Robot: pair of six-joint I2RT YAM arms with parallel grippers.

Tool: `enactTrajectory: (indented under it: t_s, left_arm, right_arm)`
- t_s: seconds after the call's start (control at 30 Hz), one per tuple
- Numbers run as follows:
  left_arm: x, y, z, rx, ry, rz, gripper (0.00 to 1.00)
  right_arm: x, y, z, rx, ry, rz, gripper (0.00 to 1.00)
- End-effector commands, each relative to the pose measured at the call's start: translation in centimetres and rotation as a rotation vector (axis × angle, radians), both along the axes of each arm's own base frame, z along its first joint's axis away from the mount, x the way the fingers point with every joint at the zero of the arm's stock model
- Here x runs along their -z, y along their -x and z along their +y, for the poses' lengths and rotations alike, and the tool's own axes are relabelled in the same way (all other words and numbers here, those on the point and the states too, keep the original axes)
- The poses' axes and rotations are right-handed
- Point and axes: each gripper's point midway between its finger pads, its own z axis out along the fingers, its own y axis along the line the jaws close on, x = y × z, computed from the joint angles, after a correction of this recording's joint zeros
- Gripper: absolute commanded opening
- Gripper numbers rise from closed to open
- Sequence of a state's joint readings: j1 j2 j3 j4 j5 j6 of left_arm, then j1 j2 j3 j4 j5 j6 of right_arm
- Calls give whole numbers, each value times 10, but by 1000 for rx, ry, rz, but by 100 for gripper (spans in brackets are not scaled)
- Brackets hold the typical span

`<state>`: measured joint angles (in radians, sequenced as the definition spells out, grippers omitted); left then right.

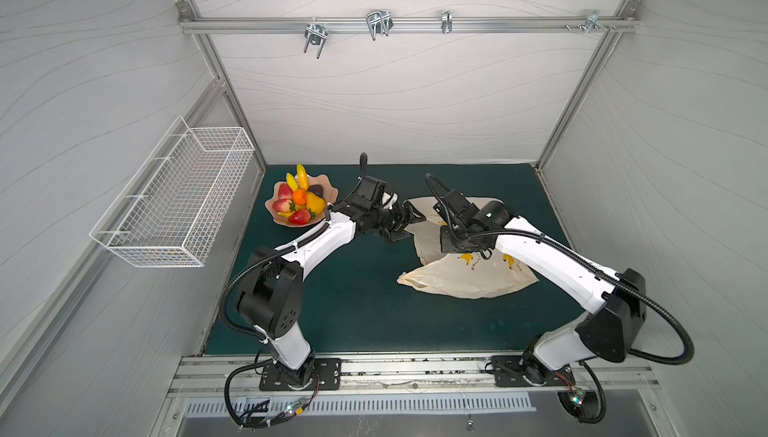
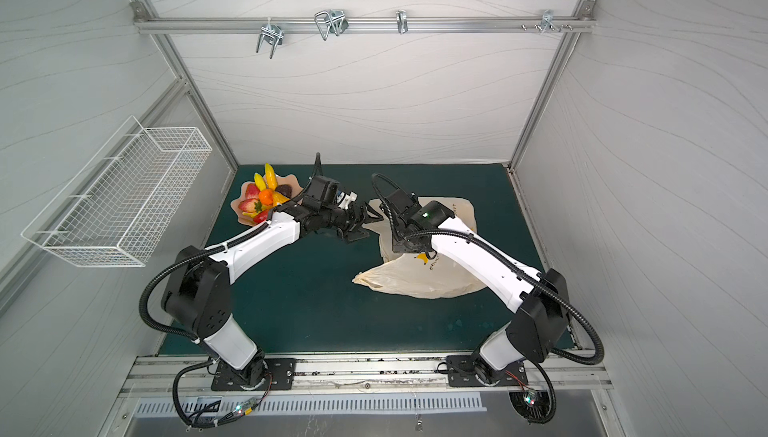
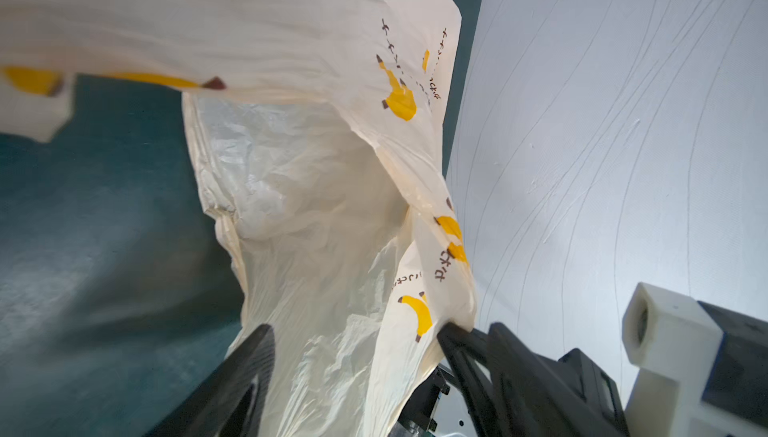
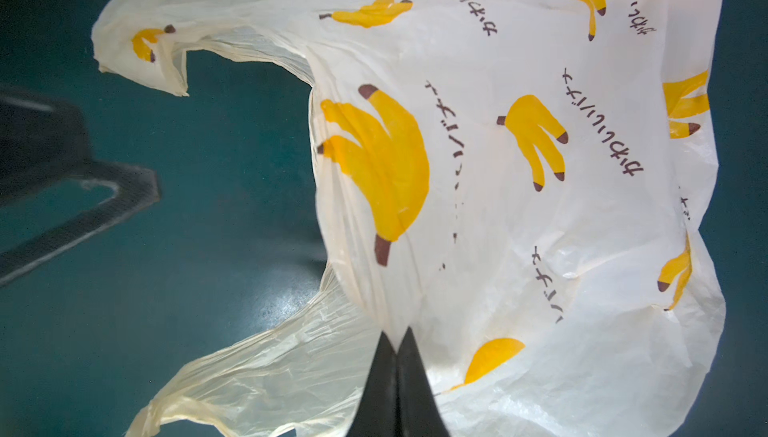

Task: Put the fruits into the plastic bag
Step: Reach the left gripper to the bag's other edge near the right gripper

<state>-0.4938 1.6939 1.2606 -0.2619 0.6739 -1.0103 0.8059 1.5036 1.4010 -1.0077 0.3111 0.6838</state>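
Right wrist view: right gripper jaws together, pinching plastic bag edge. At bag mouth, left gripper jaws spread, film between. Left of bag, well apart: fruits in pink dish.

Bright, even light; blurred wrist edges

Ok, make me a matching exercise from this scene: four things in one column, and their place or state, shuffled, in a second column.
Things:
1 fruits
2 plastic bag
3 right gripper
4 wire basket

Place or state:
A shut, pinching the bag
B piled in the pink dish
C hanging on the side wall
D crumpled on the green mat

Pairs: 1-B, 2-D, 3-A, 4-C
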Motion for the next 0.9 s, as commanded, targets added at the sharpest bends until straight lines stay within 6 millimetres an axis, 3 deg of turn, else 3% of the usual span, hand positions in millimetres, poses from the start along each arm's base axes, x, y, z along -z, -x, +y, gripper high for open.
enactTrajectory:
  t_s: [0.0, 0.37, 0.47, 0.73, 0.87]
  left_arm:
    - [-23, -17, -27, -26, 113, 4, 80]
    - [9, -52, -43, -136, 87, 84, 69]
    - [15, -56, -46, -145, 91, 100, 57]
    - [18, -60, -47, -146, 64, 95, 0]
    - [13, -60, -44, -147, 58, 70, 0]
  right_arm:
    - [-8, 3, 6, -4, -54, -12, 0]
    - [-1, 12, 12, -8, -111, 27, 0]
    - [-1, 13, 13, -12, -119, 28, 0]
    - [-2, 14, 14, 29, -150, 74, 0]
    - [-1, 15, 7, 67, -100, 101, 0]
